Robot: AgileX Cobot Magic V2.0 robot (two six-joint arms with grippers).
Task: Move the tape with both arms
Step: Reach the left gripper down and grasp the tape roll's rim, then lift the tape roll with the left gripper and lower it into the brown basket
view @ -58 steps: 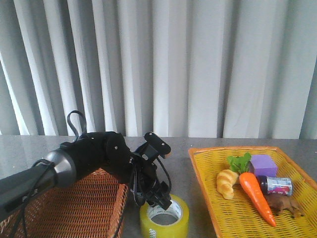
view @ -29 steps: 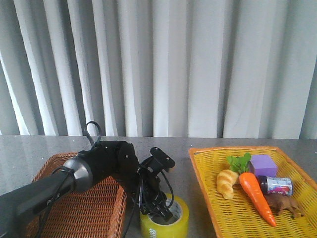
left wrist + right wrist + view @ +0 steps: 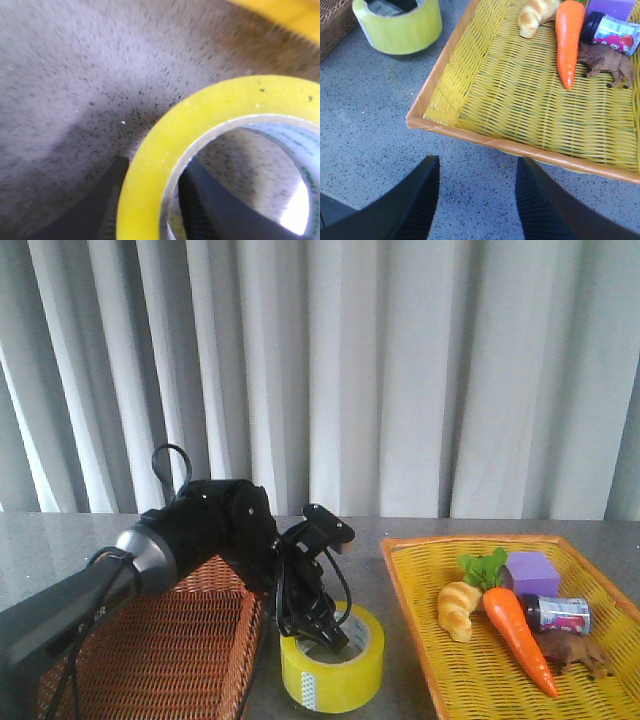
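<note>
While the left fingers (image 3: 318, 628) pinch the tape (image 3: 333, 672), right fingers (image 3: 472, 200) spread beside the yellow basket (image 3: 470, 135).

The left arm (image 3: 190, 535) is black, built of rounded jointed segments, with a grey metal collar where the long forearm tube meets the joint. Faint pale lettering runs along that tube. Loose black cables loop above and beside it. The right gripper (image 3: 475, 200) has two black fingers with finely ribbed inner faces.

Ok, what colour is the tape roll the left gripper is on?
Translucent yellow, with a white printed inner core; the tape shows best in the front view.
</note>
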